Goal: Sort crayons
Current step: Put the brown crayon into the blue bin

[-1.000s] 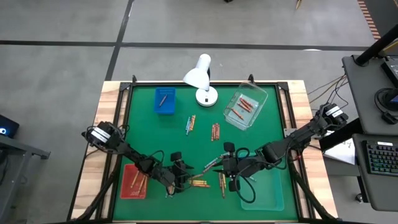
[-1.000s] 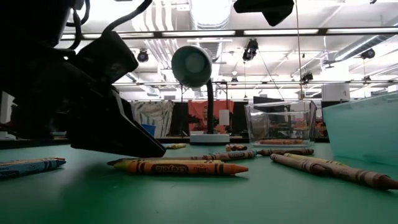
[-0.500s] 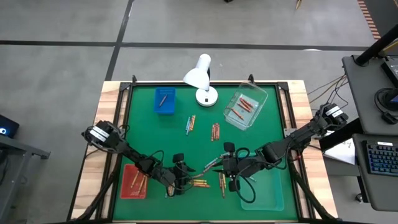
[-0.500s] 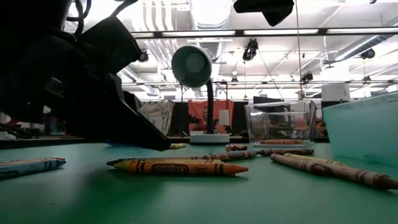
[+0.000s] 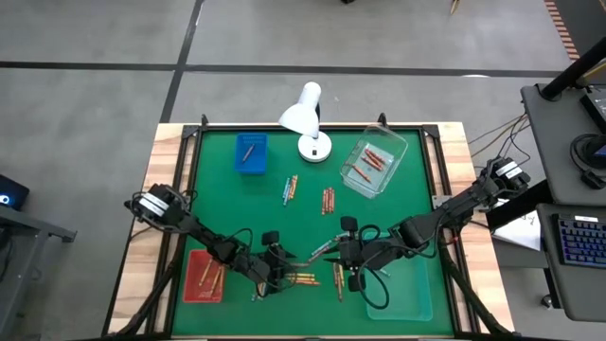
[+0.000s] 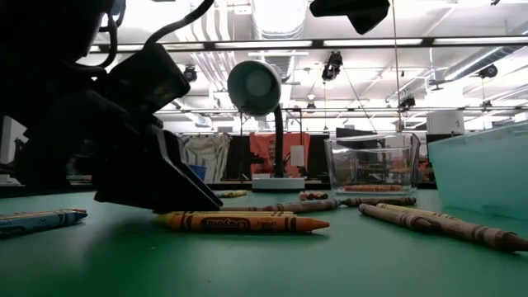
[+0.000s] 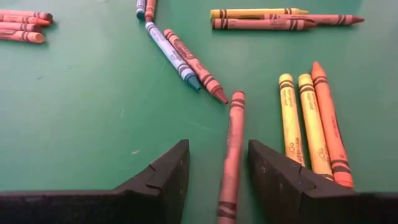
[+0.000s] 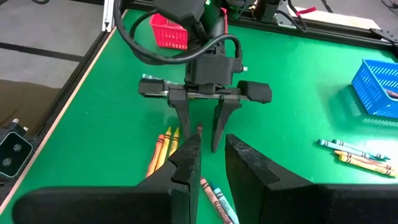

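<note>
A red-brown crayon [image 7: 231,152] lies flat on the green mat, between the fingers of my left gripper [image 7: 217,149]. That gripper is open and low over the mat near the front [image 5: 279,271], with a gap on each side of the crayon. Two yellow crayons and an orange one [image 7: 311,134] lie beside it. A blue and a brown crayon [image 7: 183,59] lie just ahead. My right gripper [image 8: 212,152] hovers high above these, facing the left gripper [image 8: 200,144]. Its fingers stand a little apart with nothing between them.
A red tray [image 5: 204,277] sits front left, a blue tray [image 5: 251,153] back left, a clear box [image 5: 374,168] back right and a pale green bin [image 5: 405,289] front right. A white lamp [image 5: 308,118] stands at the back. More crayons [image 5: 327,199] lie mid-table.
</note>
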`<move>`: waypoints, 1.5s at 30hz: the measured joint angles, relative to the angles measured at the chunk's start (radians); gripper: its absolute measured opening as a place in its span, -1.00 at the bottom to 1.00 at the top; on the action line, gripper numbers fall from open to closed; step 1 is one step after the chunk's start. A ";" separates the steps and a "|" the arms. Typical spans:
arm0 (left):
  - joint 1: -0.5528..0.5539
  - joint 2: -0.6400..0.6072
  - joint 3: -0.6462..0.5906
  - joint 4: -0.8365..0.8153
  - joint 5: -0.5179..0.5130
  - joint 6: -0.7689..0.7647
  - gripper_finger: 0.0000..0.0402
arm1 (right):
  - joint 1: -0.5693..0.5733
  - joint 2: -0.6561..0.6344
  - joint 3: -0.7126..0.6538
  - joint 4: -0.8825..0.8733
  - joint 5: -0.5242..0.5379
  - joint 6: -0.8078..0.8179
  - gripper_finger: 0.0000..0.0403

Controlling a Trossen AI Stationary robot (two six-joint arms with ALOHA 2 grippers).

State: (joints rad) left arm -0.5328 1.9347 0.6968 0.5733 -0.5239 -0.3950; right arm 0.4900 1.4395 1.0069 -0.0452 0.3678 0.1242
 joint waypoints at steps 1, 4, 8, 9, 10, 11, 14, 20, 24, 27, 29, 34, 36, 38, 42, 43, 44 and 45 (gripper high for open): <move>0.001 -0.001 0.001 -0.008 0.000 0.000 -0.27 | 0.000 0.000 0.000 0.001 0.000 -0.006 -0.69; 0.004 -0.002 0.002 -0.024 0.000 0.005 -0.27 | 0.000 0.000 0.000 0.002 0.000 -0.012 -0.69; 0.005 -0.002 0.002 -0.028 -0.002 0.042 -0.31 | 0.000 0.000 0.000 0.002 0.000 -0.012 -0.69; 0.005 -0.002 0.002 -0.033 -0.005 0.049 -0.34 | 0.000 0.000 0.000 0.002 0.000 -0.012 -0.69; 0.005 -0.002 0.002 -0.036 -0.005 0.054 -0.38 | 0.000 0.000 0.000 0.002 0.000 -0.012 -0.69; 0.005 -0.002 0.002 -0.040 -0.005 0.058 -0.43 | 0.000 0.000 0.000 0.002 0.000 -0.012 -0.69; 0.005 -0.002 0.002 -0.044 -0.005 0.066 -0.63 | 0.000 0.000 0.000 0.002 0.000 -0.012 -0.69; 0.006 -0.012 0.000 -0.053 -0.008 0.070 -0.96 | 0.000 0.000 0.000 0.002 0.000 -0.012 -0.69; 0.008 -0.042 -0.004 -0.082 -0.010 0.088 -0.95 | 0.000 0.000 0.000 0.002 0.000 -0.012 -0.69; 0.008 -0.082 -0.005 -0.129 -0.011 0.102 -0.98 | 0.000 0.000 0.000 0.002 0.000 -0.012 -0.69; 0.008 -0.122 -0.005 -0.174 -0.012 0.102 -0.98 | 0.000 0.000 0.000 0.002 0.000 -0.012 -0.69; 0.008 -0.264 -0.004 -0.311 -0.012 0.100 -0.99 | 0.000 0.000 0.000 0.002 0.000 -0.012 -0.69; 0.008 -0.339 -0.003 -0.411 -0.027 0.092 -0.99 | 0.000 0.000 0.000 0.003 0.000 -0.012 -0.69; 0.013 -0.416 -0.003 -0.528 -0.069 0.072 -0.99 | -0.001 0.000 0.000 0.004 0.000 -0.012 -0.69; 0.031 -0.589 -0.003 -0.809 -0.165 -0.009 -0.99 | -0.011 0.000 0.000 0.003 0.000 -0.008 -0.69; 0.041 -0.632 -0.003 -0.886 -0.174 -0.038 -0.99 | -0.015 0.000 0.000 0.002 0.000 -0.007 -0.69; 0.055 -0.676 -0.003 -0.958 -0.178 -0.068 -0.99 | -0.020 -0.001 0.000 0.000 0.000 -0.007 -0.69; 0.072 -0.719 -0.003 -1.018 -0.183 -0.100 -0.99 | -0.026 -0.003 0.000 -0.003 0.000 -0.004 -0.69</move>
State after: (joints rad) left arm -0.4612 1.2155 0.6937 -0.4447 -0.7064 -0.4949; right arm 0.4641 1.4363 1.0069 -0.0485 0.3683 0.1199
